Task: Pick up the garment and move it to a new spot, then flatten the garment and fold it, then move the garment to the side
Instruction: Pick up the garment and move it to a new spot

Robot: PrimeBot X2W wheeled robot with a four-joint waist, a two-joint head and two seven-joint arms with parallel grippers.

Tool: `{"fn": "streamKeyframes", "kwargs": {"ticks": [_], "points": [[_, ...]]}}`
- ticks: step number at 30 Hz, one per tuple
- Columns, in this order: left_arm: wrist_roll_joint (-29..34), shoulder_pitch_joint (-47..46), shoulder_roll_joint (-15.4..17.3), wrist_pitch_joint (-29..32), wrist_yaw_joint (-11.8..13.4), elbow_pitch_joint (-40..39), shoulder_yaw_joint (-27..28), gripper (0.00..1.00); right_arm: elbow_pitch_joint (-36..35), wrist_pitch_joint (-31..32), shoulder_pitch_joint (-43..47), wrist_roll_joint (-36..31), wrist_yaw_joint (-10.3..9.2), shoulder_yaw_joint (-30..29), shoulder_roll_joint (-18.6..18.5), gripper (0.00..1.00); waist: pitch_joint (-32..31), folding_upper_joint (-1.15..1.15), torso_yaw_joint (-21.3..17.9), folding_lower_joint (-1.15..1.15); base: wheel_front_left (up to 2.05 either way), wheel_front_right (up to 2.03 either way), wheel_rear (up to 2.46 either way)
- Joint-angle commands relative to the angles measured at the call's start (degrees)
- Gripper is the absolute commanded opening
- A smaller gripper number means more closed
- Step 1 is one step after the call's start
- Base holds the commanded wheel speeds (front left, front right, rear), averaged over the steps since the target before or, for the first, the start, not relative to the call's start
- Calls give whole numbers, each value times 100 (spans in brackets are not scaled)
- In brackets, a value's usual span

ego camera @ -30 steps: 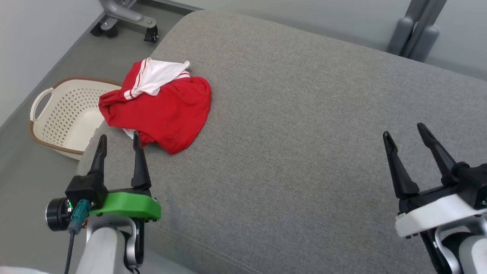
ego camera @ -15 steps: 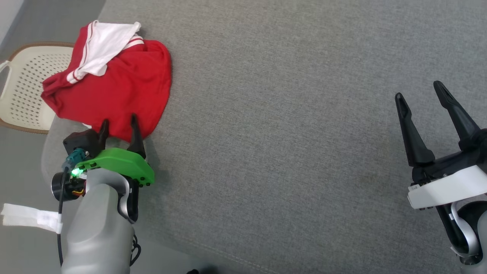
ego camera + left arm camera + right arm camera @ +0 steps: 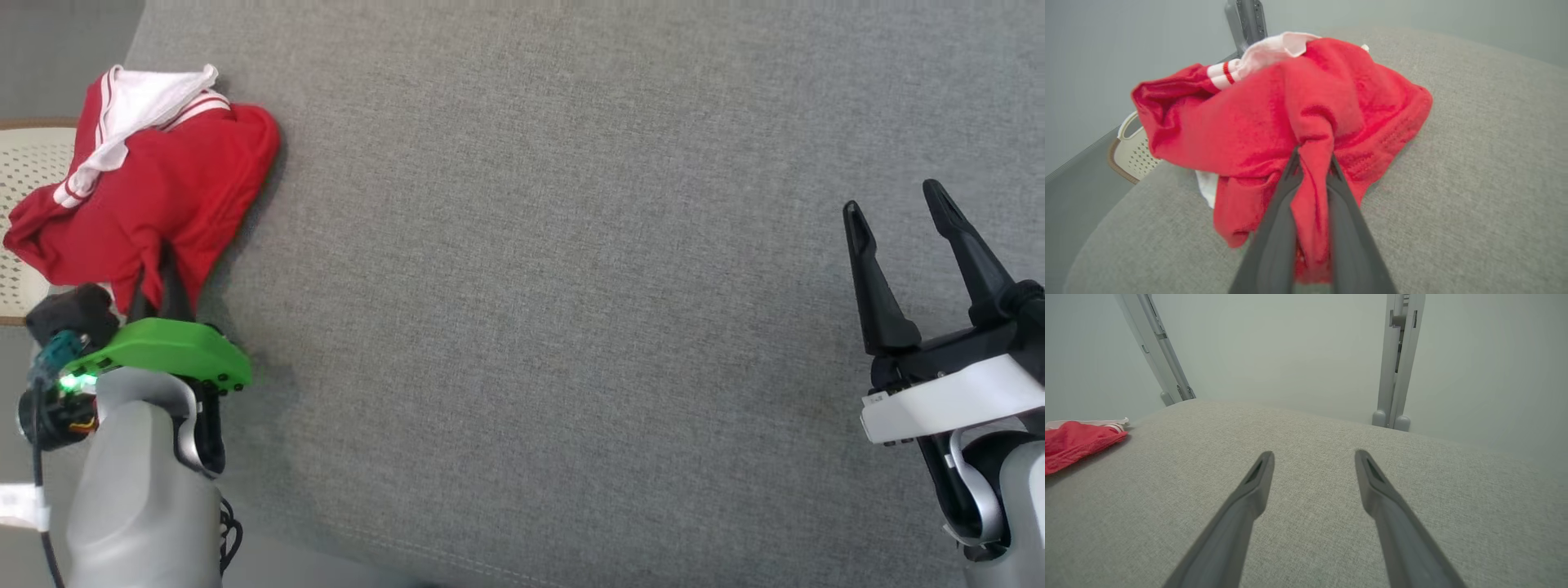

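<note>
at the left edge of the cushion (image 3: 571, 286), head view: the garment (image 3: 155, 188) lies bunched beside the basket (image 3: 23, 167), with your left gripper (image 3: 157, 282) pinched on its near red fold. left wrist view: cloth is clamped between both fingers; lift slowly and straight up, so the thin fold cannot slip. right wrist view: the right gripper (image 3: 1314, 454) is spread, holding nothing, well apart from the garment.

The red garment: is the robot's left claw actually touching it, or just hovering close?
Touching. The left wrist view shows the left gripper shut on a fold of the red garment, cloth pinched between its two dark fingers.
</note>
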Motion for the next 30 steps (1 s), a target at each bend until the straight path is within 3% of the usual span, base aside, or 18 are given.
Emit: {"fn": "streamKeyframes", "kwargs": {"ticks": [1, 8, 15, 21, 30], "points": [[117, 247, 42, 0, 54, -351, 112, 0, 66, -90, 27, 55, -9, -6, 45, 100, -365, 0, -99, -1, 0, 0, 0], [624, 1221, -59, -1, -50, -2163, 437, 0, 391, -368, 288, 67, -9, 3, 275, 100, -1125, 0, -370, -1, 0, 0, 0], [891, 2120, -238, -1, -127, -3368, 113, 0, 646, -515, 631, 94, -9, 180, 491, 100, -1873, 0, -891, -1, 0, 0, 0], [910, 2343, -291, 22, -275, -3518, -915, 0, 625, -514, 781, 116, -9, 196, 569, 100, -1970, 0, -1499, -1, 0, 0, 0], [469, 1580, -305, 81, -395, -3101, -2795, 0, 668, -603, 621, 199, -9, 213, 694, 100, -1488, 0, -2763, -1, 0, 0, 0]]}}
